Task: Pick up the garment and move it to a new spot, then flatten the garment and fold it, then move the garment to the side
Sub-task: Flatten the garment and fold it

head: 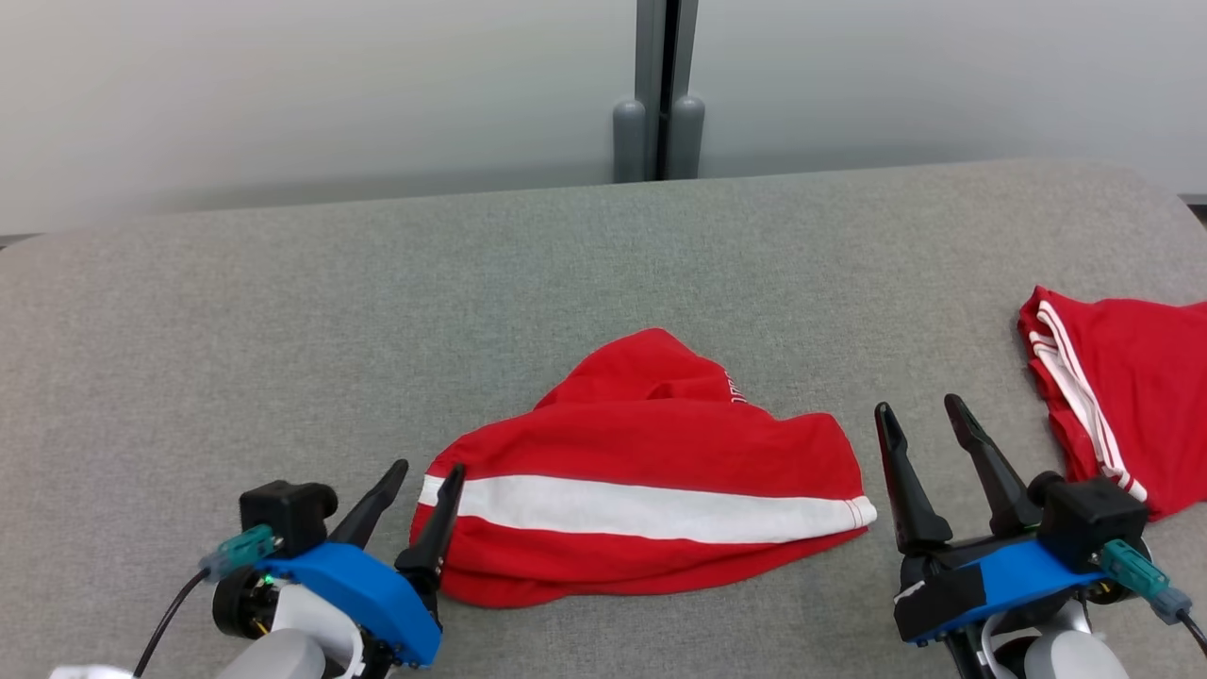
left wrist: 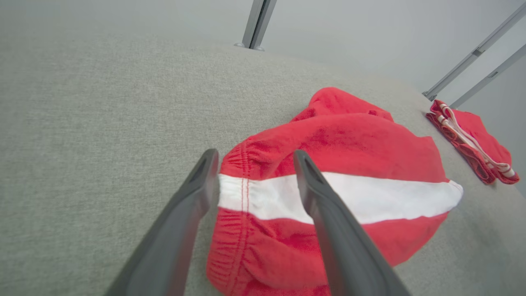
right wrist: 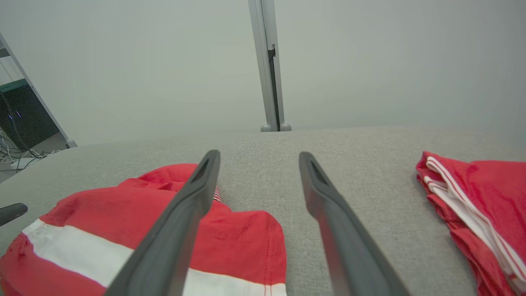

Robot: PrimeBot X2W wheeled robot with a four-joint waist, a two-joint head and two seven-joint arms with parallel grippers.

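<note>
2 pincers, both spread wide: left pincer (head: 429, 467) at the edge of 1 red garment (head: 651, 443); second garment (head: 1132, 377) lies right of right pincer (head: 917, 404).

Two garments (banded garment (head: 651, 443), folded garment (head: 1141, 396)), two grippers (left gripper (head: 428, 467), right gripper (head: 917, 405)), one table (head: 283, 330).

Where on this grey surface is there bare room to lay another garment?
Bare: the surface left of the middle garment; the far strip along the wall; a narrow gap before the right garment. Crowded: near edge, with the left gripper and right gripper.
</note>
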